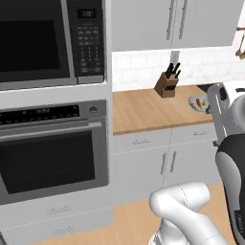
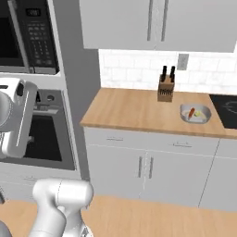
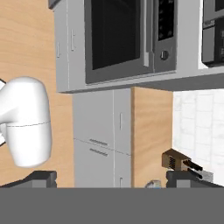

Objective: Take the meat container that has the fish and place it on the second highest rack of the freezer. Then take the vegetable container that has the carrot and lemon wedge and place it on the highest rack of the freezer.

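The vegetable container (image 2: 202,119), a shallow grey tub, sits on the wooden counter (image 2: 134,110) near its right end. In it lie the small orange carrot (image 2: 191,112) and a pale lemon wedge (image 2: 199,113). In the left base view the same tub (image 1: 199,102) is partly hidden behind my arm. My gripper (image 3: 111,179) is open in the hand view, its dark fingertips (image 3: 40,177) wide apart with nothing between them, well away from the tub. The meat container, the fish and the freezer are out of view.
A knife block (image 2: 165,88) stands at the back of the counter by the tiled wall. A wall oven (image 1: 52,153) with a microwave (image 1: 43,40) above it fills the left. A dark cooktop (image 2: 227,107) lies right of the tub. Cabinets hang overhead.
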Controlling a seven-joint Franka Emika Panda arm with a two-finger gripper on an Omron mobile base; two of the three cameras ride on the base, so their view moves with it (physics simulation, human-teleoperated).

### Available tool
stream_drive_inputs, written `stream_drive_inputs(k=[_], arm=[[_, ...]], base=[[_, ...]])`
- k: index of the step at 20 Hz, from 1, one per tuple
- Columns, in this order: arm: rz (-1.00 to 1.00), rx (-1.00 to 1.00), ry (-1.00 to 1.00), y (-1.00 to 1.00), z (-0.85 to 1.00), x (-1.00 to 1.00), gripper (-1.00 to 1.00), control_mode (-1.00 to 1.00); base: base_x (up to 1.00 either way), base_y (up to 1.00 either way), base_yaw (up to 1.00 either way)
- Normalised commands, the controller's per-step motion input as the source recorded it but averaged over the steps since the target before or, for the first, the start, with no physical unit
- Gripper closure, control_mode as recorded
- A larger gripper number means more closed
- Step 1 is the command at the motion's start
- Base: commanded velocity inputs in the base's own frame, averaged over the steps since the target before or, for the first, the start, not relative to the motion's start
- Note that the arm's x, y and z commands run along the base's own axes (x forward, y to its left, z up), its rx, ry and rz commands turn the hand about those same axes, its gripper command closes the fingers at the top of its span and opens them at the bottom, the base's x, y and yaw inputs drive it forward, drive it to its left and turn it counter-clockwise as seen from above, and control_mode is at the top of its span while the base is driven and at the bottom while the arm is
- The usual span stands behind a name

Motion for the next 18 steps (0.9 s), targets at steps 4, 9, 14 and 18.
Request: stream_drive_inputs(k=[4, 9, 14, 18], arm=[[0.0, 0.0, 0.0, 0.0, 0.0, 0.0, -1.0, 1.0], [0.0, 0.0, 0.0, 0.0, 0.0, 0.0, -1.0, 1.0], [0.0, 0.0, 0.0, 0.0, 0.0, 0.0, -1.0, 1.0], [0.0, 0.0, 0.0, 0.0, 0.0, 0.0, -1.0, 1.0]], base=[[0.31, -0.96, 0.04], [0.41, -0.86, 0.0], [0.68, -0.57, 0.0], [0.73, -0.36, 0.0]])
